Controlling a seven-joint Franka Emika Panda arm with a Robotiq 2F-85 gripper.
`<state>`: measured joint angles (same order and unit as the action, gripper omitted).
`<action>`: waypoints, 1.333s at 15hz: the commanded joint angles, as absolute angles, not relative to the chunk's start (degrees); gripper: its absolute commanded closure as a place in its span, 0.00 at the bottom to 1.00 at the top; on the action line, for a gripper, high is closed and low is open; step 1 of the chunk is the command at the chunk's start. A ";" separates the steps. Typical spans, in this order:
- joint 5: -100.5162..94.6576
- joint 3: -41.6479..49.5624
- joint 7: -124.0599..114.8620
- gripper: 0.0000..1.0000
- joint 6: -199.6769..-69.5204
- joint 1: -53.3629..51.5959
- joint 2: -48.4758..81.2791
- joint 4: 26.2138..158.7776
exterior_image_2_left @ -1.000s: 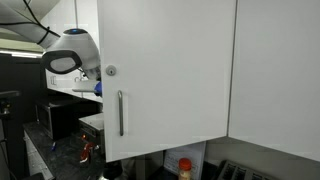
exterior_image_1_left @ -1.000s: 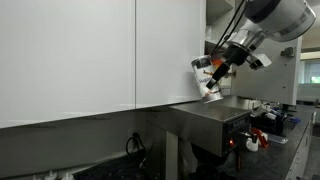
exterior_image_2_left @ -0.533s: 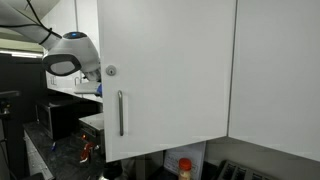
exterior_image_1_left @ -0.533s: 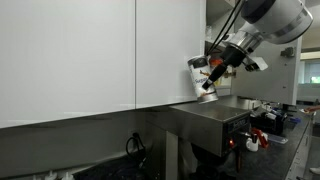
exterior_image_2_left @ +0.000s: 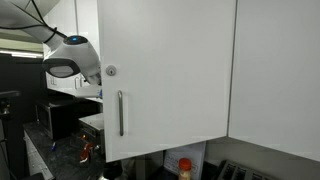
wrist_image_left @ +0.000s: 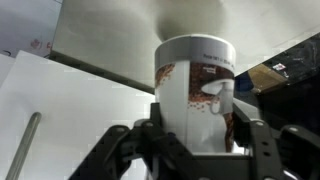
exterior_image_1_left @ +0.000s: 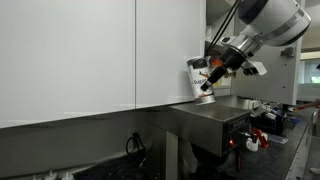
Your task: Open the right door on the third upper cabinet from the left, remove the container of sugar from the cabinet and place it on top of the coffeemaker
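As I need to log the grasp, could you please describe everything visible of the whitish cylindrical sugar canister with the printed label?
The whitish cylindrical sugar canister looks smooth, like plastic or coated card, with a brown-and-red printed label on its side and a pale rim at the far end; its lid cannot be made out. The black gripper clamps its lower body from both sides. In an exterior view it hangs tilted beside the glossy white cabinet panel, above the boxy stainless-steel coffeemaker, touching only the gripper.

Sugar container white w/ brown print.
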<state>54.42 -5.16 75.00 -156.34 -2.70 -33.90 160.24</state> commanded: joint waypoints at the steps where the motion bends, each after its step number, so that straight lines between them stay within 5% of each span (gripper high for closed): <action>1: 60.26 -5.33 82.32 0.59 -157.98 -3.26 -32.45 160.24; 18: 91.31 -5.63 115.71 0.59 -161.13 -4.30 -29.76 160.28; 19: 92.38 -5.67 116.75 0.09 -161.19 -4.35 -29.71 160.27; 20: 93.21 -5.71 117.59 0.08 -161.23 -4.37 -29.63 160.28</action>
